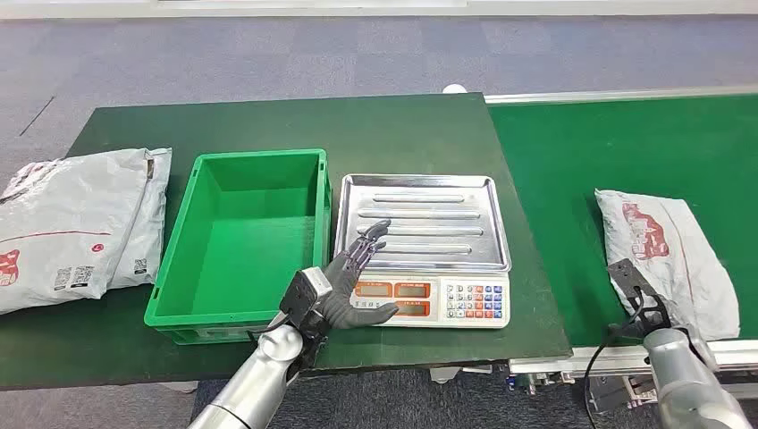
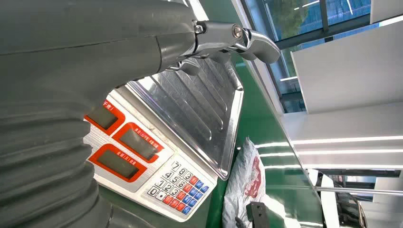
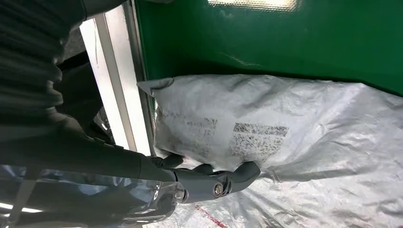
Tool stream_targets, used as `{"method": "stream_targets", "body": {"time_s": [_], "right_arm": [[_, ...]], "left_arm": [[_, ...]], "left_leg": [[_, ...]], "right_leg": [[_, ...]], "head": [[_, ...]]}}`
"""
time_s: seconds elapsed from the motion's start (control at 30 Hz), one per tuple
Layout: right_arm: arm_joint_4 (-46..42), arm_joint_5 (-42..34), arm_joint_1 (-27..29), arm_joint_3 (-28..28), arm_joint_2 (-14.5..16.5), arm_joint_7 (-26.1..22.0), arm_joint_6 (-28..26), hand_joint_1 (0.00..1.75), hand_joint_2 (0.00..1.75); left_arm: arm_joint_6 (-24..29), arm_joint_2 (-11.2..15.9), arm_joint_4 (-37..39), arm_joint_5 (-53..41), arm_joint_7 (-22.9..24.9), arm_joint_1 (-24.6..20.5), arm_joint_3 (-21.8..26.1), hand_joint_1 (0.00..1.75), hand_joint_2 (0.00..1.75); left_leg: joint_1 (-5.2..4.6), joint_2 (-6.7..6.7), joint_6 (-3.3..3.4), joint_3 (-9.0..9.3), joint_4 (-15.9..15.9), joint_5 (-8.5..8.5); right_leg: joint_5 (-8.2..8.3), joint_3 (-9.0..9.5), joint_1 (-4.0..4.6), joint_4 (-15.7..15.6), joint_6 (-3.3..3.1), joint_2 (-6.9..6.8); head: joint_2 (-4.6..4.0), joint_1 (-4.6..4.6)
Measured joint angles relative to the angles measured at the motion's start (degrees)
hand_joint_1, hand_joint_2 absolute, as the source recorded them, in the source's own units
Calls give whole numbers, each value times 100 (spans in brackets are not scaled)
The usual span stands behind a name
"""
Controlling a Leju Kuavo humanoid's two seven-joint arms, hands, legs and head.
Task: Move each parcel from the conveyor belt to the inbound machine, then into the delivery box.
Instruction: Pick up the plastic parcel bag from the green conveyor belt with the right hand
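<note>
The grey parcel (image 1: 666,255) lies on the green conveyor belt (image 1: 626,152) at the right. The right robot hand (image 3: 209,178) rests on its near end; whether it grasps, I cannot tell. The left robot hand (image 1: 353,281) is released, fingers spread over the scale (image 1: 429,299).

The crate (image 1: 240,241) sits on the table (image 1: 420,125), with the scale (image 1: 427,250) just beside it on the right. Two stacked parcels (image 1: 76,223) lie at the table's left end, left of the crate. The conveyor belt (image 1: 626,152) adjoins the table on the right; one parcel (image 1: 666,255) lies on its near part. The left hand (image 1: 353,281) hovers over the scale's front left corner. The right hand (image 1: 639,295) rests on the belt parcel's near end.
</note>
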Motion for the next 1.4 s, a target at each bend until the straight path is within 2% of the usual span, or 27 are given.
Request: {"method": "stream_targets", "body": {"time_s": [0.4, 0.43, 0.53, 0.57, 0.73, 0.93, 1.23, 1.33, 1.4], "right_arm": [[0, 0, 17, 125, 0, 7, 18, 0, 175], [0, 0, 17, 131, 0, 7, 19, 5, 175], [-1, -16, 17, 168, 0, -4, 42, 136, 175], [-4, -43, 18, 179, -1, -25, 47, 175, 175], [-67, -329, 26, 245, -10, -270, -60, 175, 175], [-191, -711, 57, 357, -9, -569, -440, 175, 175], [-502, -794, 89, 659, 92, -1076, -1542, 175, 175], [-609, -1034, 100, 708, 144, -1418, -1813, 175, 175], [-722, -1519, 122, 691, 186, -1959, -1971, 175, 175]], "left_arm": [[0, -44, 64, 1, -2, -26, -2, 0, 175], [0, -45, 68, 1, -2, -29, -2, 0, 175], [4, -46, 78, 5, 1, -34, -2, 0, 175], [7, -46, 79, 12, 4, -35, -2, 0, 175], [25, -46, 74, 86, 34, -34, -6, 0, 175], [82, -44, 54, 119, 54, -31, -9, 0, 175], [125, -35, -40, 181, 89, -17, -9, 0, 175], [128, -28, -46, 182, 78, -17, -9, 0, 175], [131, -25, -50, 192, 51, -17, -9, 0, 175]], "left_leg": [[0, 0, 0, 1, 0, 0], [0, 0, 0, 1, 0, 0], [0, 0, 0, 1, 0, 0], [0, 0, 0, 1, 0, 0], [0, 1, 1, 2, 0, 1], [0, 0, 0, 1, 0, 1], [0, -2, 0, -1, 0, 1], [0, -3, 0, -2, 0, 1], [0, -4, 0, -4, 0, 1]], "right_leg": [[0, 1, 0, 0, 0, 0], [0, 2, 0, 0, 0, 0], [0, 2, 0, 0, 0, 0], [0, 2, 0, 0, 0, 0], [0, 3, 0, 0, 0, 1], [0, 3, 0, 0, 0, 0], [0, 1, 0, 1, 0, 0], [0, 0, 0, 1, 0, -1], [0, 0, 0, 1, 0, -2]], "head": [[0, 0], [0, 0], [0, 0], [0, 0], [0, 0], [0, 0], [0, 0], [0, 0], [0, 0]]}}
